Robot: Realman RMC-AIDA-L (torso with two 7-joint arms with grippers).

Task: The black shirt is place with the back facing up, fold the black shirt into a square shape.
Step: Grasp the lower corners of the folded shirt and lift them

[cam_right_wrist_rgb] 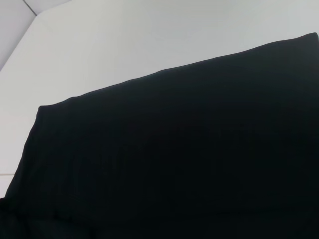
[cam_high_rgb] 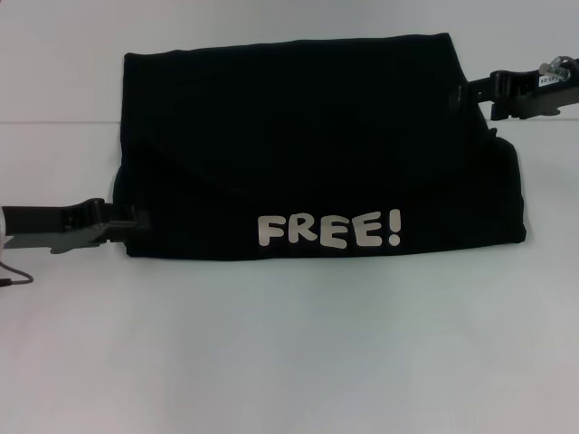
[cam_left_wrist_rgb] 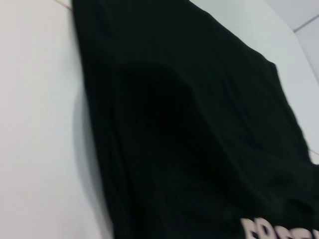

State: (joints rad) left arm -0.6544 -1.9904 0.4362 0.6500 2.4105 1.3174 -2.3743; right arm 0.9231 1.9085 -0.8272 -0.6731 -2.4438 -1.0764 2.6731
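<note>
The black shirt lies folded into a wide block on the white table. Its pale "FREE!" lettering faces up along the near edge. A folded layer runs across the far half. My left gripper is at the shirt's near left corner, low over the table and just above the fabric edge. My right gripper is at the shirt's far right corner, well above the fabric. The shirt fills the left wrist view, with part of the lettering, and the right wrist view.
The white table stretches around the shirt, with a wide bare strip in front of it. A faint seam line crosses the table at the back left. A thin cable hangs by the left arm.
</note>
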